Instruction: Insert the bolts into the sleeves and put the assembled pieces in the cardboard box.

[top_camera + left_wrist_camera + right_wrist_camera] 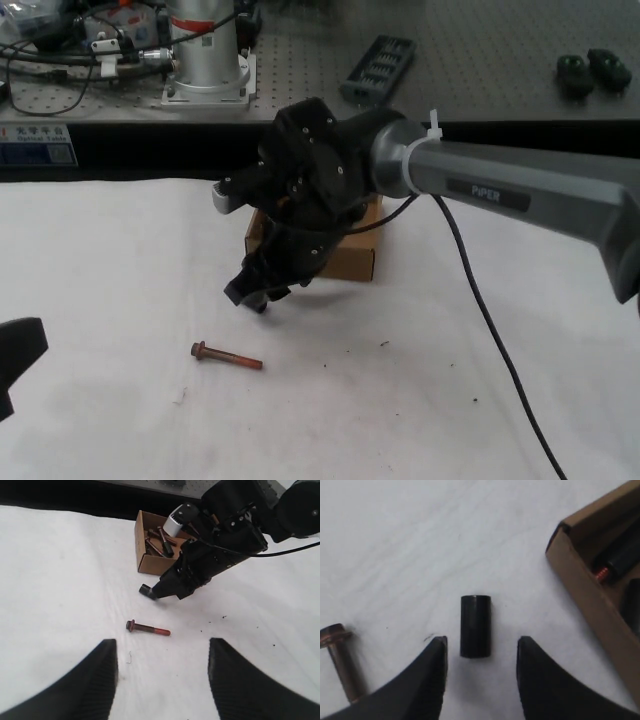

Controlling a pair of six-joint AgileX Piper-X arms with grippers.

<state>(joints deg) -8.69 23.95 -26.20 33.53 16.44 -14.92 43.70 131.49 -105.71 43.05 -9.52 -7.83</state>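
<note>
Black sleeve flat on the white cloth of the desk, just beside the cardboard box but not touching it. Right pincer spread wide, straddling the sleeve w/ one finger each side, neither touching it. Copper-coloured bolt loose on the cloth nearby, head end twd the left arm, apart from the box. Left pincer also spread, holding nothing, high over the cloth w/ the bolt ahead of it. Box holding several dark pieces, reddish thread ends showing.

Step in hand, prob.: pick up the sleeve. To do it well — come straight down, keep the sleeve centred btwn the fingers, close across its round sides near mid-length so as not to roll it or squirt it out. Leave one open end free & unobstructed for the bolt. Mind the box wall close by — avoid nudging it w/ the outer finger. Lift only once firmly pinched; smooth cylinder, likely slippery.
</note>
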